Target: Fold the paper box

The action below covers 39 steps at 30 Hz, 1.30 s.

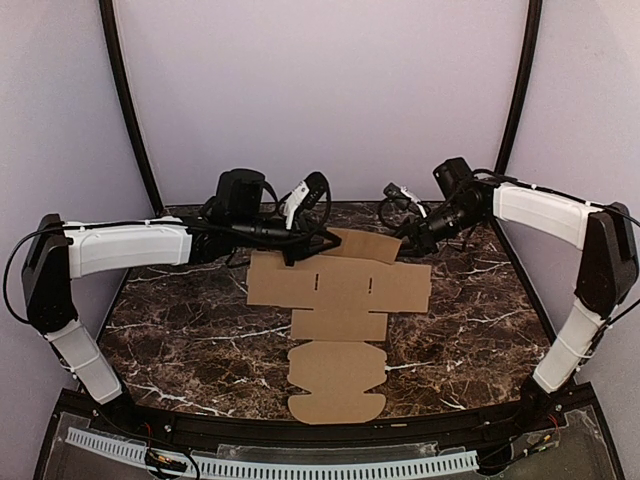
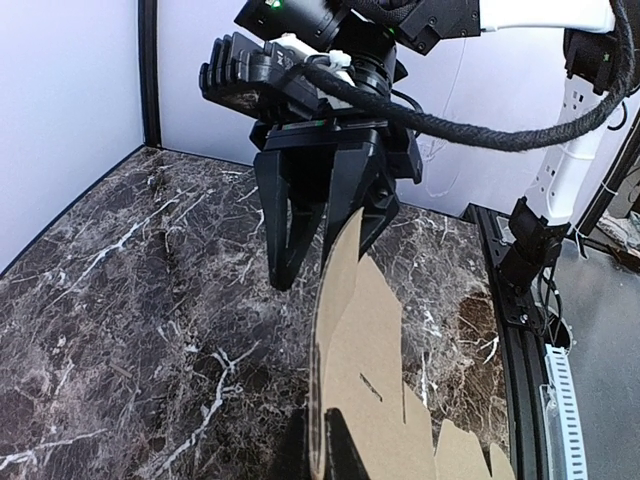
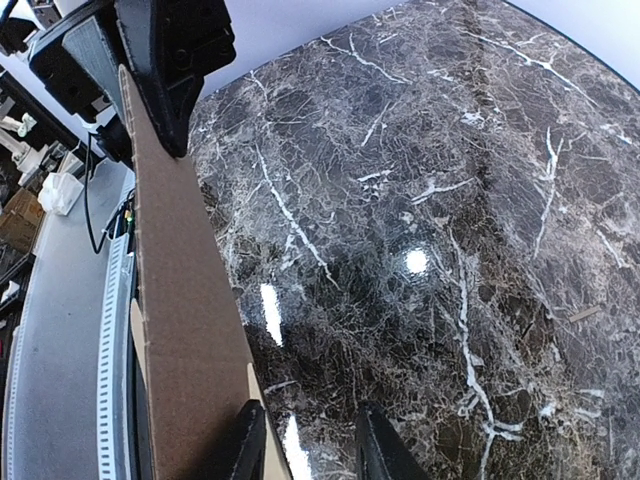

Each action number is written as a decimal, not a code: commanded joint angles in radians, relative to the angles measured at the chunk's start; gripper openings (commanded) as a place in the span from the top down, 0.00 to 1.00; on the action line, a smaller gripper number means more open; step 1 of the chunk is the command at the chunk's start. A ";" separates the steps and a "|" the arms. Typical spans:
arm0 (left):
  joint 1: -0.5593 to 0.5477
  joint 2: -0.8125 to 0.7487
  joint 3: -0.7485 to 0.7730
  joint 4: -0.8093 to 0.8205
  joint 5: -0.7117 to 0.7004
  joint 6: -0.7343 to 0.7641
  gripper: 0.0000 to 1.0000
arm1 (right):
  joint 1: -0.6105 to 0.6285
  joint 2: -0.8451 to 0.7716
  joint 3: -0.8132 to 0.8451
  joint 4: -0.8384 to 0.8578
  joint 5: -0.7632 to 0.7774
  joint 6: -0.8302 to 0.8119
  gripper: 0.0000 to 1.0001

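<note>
I see the paper box as a flat die-cut cardboard sheet on the marble table, not yet formed into a box. Its rounded tabs lie toward the arm bases. Its far flap and the wide panel joined to it are raised off the marble.

My left gripper is clamped on that flap. In the right wrist view the cardboard strip runs straight up into the left gripper, one dark finger on each face. The rest of the sheet spreads out below and toward me from those fingers.

My right gripper sits at the flap's other end with its fingers parted. Bare marble shows in the gap between them. The flap lies just beside one finger, on its outer side; I cannot tell whether it touches.

From the left wrist camera the right gripper faces me. The flap's edge rises in front of one of its fingers.

A white slotted cable duct runs along the near edge, well behind both sets of fingers.
</note>
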 commanded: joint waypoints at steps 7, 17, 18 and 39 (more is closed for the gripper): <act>0.006 -0.024 -0.019 0.039 -0.055 -0.007 0.99 | -0.145 -0.004 0.078 0.005 -0.056 0.093 0.67; 0.006 -0.024 -0.084 0.234 -0.032 -0.172 0.99 | -0.118 -0.056 -0.013 0.058 -0.312 -0.013 0.41; 0.006 -0.021 -0.089 0.250 -0.027 -0.186 0.99 | -0.111 -0.052 -0.006 0.062 -0.311 -0.015 0.41; 0.007 0.059 -0.080 0.412 -0.020 -0.343 0.99 | -0.044 -0.080 -0.038 0.306 -0.104 0.221 1.00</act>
